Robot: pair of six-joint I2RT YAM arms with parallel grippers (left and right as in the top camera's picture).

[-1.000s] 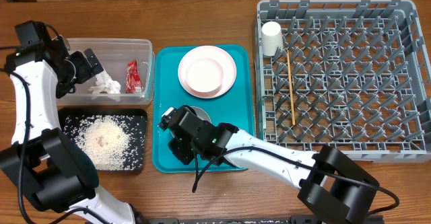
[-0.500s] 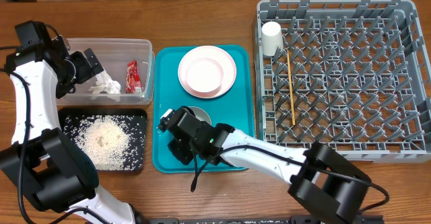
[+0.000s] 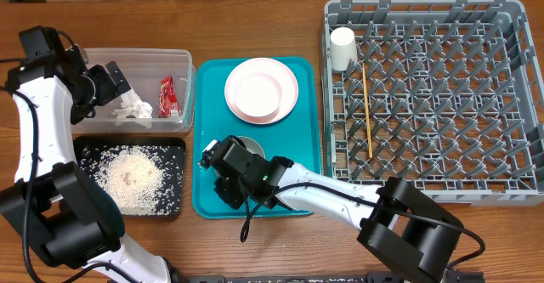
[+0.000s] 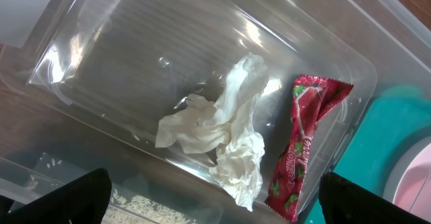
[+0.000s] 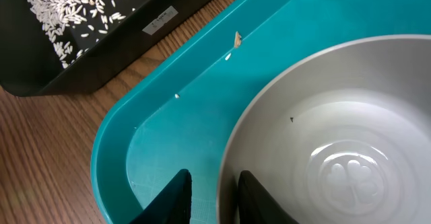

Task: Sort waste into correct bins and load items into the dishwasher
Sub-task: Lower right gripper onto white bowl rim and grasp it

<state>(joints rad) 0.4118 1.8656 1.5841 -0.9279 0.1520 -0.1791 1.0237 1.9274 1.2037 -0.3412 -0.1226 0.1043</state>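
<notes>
Wooden worktop [image 3: 255,19] carries everything, and the large square grey plastic dish rack with upright pegs [image 3: 476,96] fills its right side. Next to the rack lies a rectangular teal plastic tray [image 3: 302,160], and left of that sit a clear rectangular plastic tub [image 3: 183,62] at the back and a flat black rectangular tray [image 3: 174,151] in front of it.

On the far half of the teal tray rests a round pale pink plate [image 3: 261,89]. On the near half stands a round grey-white bowl [image 5: 350,116], upright and bare inside. The right jaws stand astride the bowl's near rim, one finger [image 5: 176,197] outside it and the other inside. A strip of teal shows between the outer finger and the rim, so they are parted and not clamped.

A small white cup [image 3: 342,48] stands in the rack's back left corner, and a thin wooden chopstick [image 3: 367,109] lies across the pegs just beside it.

The left jaws hang spread wide over the tub and grip nothing. Below them lie a crumpled white tissue [image 4: 225,136] and, beside it, a small red snack wrapper [image 4: 303,143].

Loose white rice grains [image 3: 132,177] are heaped in the black tray
</notes>
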